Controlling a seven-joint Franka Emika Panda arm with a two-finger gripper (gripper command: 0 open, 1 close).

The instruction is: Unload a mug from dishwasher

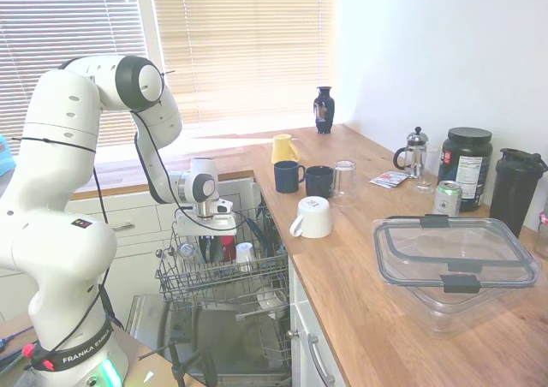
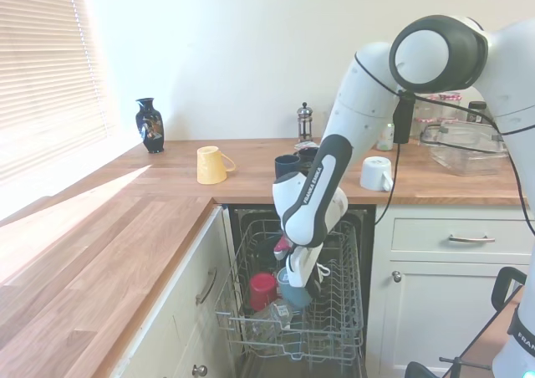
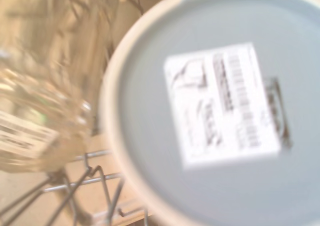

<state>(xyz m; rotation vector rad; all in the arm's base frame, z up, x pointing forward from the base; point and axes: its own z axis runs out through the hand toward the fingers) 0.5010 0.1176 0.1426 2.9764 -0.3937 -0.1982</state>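
The gripper is low in the dishwasher rack, its fingers seemingly closing about the upturned grey-blue mug, though whether they clamp it cannot be told. The mug sits just beside the red mug, its labelled base facing the wrist camera. Judged rigid, glazed, slippery and breakable; grip across the wall or rim.

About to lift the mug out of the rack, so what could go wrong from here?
The gripper sits right over the upturned mug; whether the fingers have it isn't visible, so it may slip. A red mug and a tipped glass lie close beside it and could get knocked. The rack wires might catch the mug on the way up.
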